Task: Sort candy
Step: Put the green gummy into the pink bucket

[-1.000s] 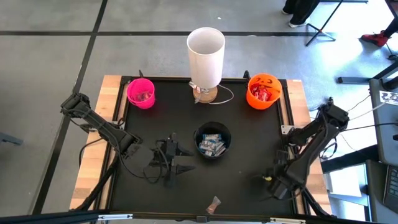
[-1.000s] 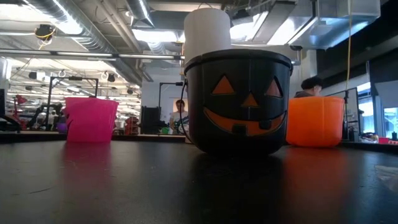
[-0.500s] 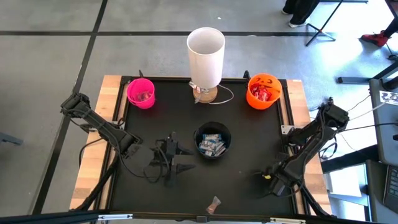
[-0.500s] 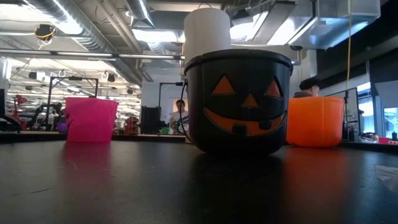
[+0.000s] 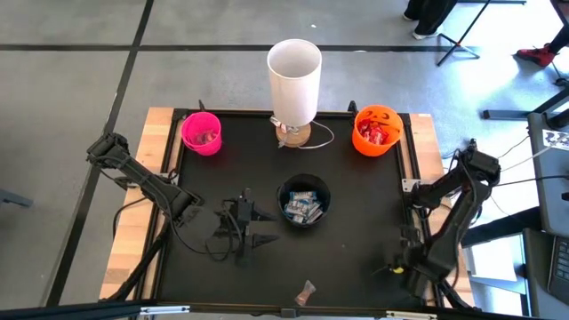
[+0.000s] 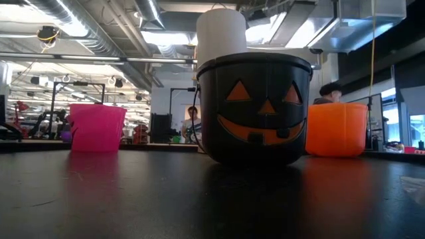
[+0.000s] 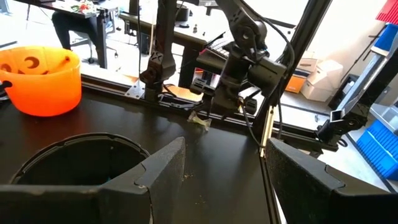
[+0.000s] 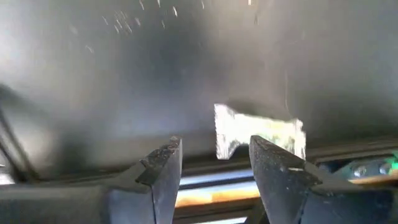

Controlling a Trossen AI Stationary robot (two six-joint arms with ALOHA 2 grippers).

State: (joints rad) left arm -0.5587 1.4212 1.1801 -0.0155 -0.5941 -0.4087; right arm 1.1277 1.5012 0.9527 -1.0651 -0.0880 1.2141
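Black table point(image 5: 356, 204) seen from above. Pink cup point(image 5: 202, 132) at upper left of the mat with brownish wrappers inside, orange pumpkin bucket point(image 5: 376, 130) at upper right with red packets point(image 5: 375, 133) in it, black pumpkin bucket point(image 5: 304, 202) at centre holding blue-and-white mini bars point(image 5: 302, 206). Tall white cylinder point(image 5: 294, 71) at top centre, between pink cup and orange bucket. One loose brownish-grey candy point(image 5: 307, 290) lies on the mat at bottom centre, apart from all containers.

Left tool point(image 5: 252, 227) sits low over the mat just left of the black bucket, fingers parted, holding nothing; its wrist view shows both fingers point(image 7: 165, 167) spread with bare mat between.

Right tool point(image 5: 388, 266) is at lower right of the high view, near the mat's edge. Fingers point(image 8: 160, 167) apart, nothing gripped. A pale silvery wrapper point(image 8: 258, 135) lies on the mat just beyond the fingertips by the table edge; cannot tell if touching.

Low view: black bucket centre, pink left, orange right.
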